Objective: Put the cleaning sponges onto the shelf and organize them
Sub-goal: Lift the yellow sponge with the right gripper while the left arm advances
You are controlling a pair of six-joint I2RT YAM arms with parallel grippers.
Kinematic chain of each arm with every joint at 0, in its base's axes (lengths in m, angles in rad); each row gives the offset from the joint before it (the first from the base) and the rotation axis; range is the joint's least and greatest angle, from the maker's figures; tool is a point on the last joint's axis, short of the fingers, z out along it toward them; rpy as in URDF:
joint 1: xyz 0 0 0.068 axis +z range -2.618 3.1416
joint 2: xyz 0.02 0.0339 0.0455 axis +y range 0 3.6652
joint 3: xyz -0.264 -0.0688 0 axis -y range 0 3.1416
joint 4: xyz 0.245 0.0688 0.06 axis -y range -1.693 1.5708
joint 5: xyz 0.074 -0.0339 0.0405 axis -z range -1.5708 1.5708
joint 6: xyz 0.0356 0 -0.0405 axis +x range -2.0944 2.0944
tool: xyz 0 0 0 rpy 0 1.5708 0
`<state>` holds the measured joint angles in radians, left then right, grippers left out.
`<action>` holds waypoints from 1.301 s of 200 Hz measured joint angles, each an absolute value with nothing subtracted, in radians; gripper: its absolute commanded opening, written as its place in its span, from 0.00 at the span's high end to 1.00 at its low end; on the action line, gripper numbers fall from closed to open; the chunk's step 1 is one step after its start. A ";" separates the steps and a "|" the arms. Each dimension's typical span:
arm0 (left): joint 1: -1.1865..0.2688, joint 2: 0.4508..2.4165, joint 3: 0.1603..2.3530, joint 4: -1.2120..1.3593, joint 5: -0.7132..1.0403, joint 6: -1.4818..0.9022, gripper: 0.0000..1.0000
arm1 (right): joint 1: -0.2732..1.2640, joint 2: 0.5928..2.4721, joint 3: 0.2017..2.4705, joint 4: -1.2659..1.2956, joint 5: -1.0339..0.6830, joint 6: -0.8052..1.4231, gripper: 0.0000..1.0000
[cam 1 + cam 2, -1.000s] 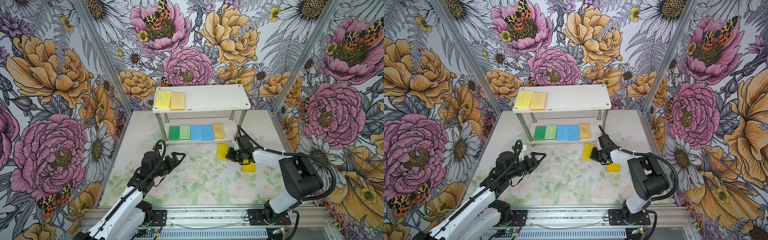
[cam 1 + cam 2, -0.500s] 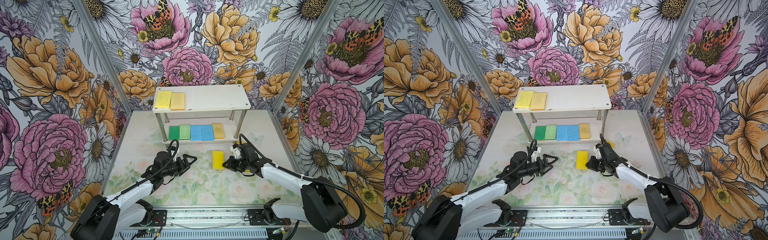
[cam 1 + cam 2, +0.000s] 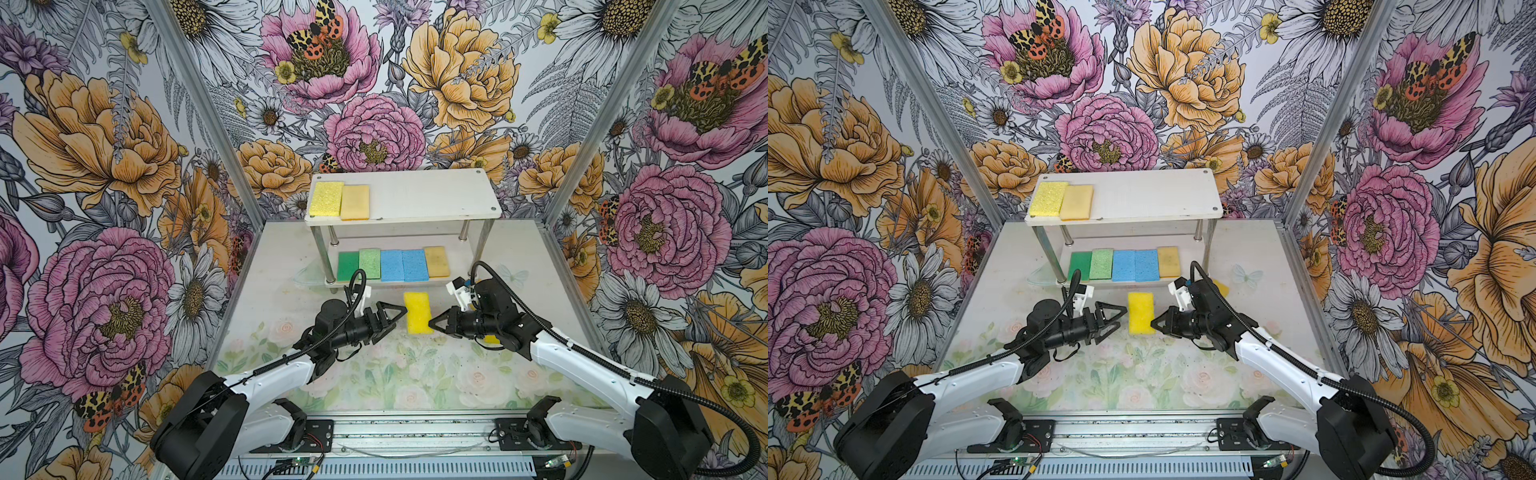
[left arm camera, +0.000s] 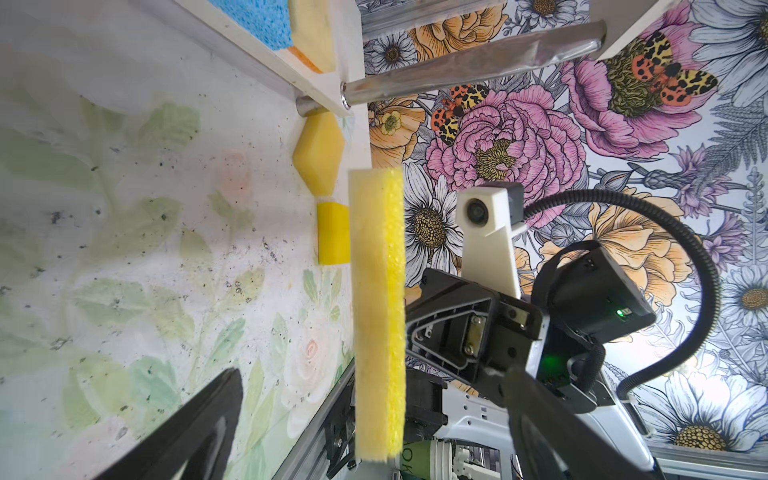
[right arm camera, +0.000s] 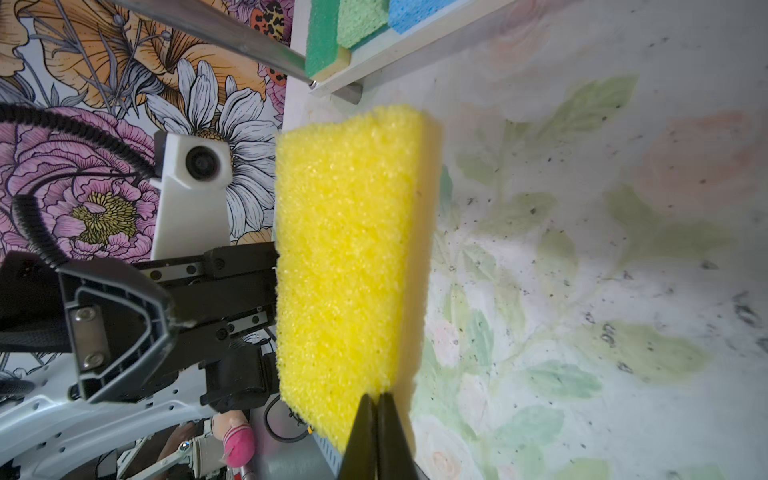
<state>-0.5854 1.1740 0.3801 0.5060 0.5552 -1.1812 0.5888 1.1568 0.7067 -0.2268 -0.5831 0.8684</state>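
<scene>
**On shelf (image 3: 424, 195): seven sponges placed, three left**

Top board holds two at its left end, lower board five in a row (greens, blues, one tan). Right gripper (image 3: 432, 323) pinches the edge of a yellow sponge (image 3: 417, 311) above the counter (image 3: 374, 374), before the shelf. Left gripper (image 3: 397, 321) spread wide just beside it, empty. Two loose sponges (image 4: 320, 153) (image 4: 332, 235) lie on the counter off the shelf's right end.

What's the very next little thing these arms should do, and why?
Probably the left gripper should ease forward until its open jaws straddle the yellow sponge: the right gripper pinches its other edge, holding it between both arms.
</scene>
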 measured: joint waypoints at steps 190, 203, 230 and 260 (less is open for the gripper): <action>-0.541 1.075 0.389 0.470 0.510 -1.167 0.92 | 0.706 1.229 0.785 -0.253 -0.569 0.838 0.58; -0.531 1.068 0.381 0.480 0.504 -1.180 0.92 | 0.710 1.228 0.785 -0.253 -0.569 0.838 0.57; -0.520 1.068 0.372 0.501 0.493 -1.197 0.92 | 0.734 1.225 0.785 -0.253 -0.558 0.838 0.56; -0.519 1.068 0.368 0.526 0.489 -1.208 0.92 | 0.757 1.225 0.791 -0.253 -0.546 0.838 0.55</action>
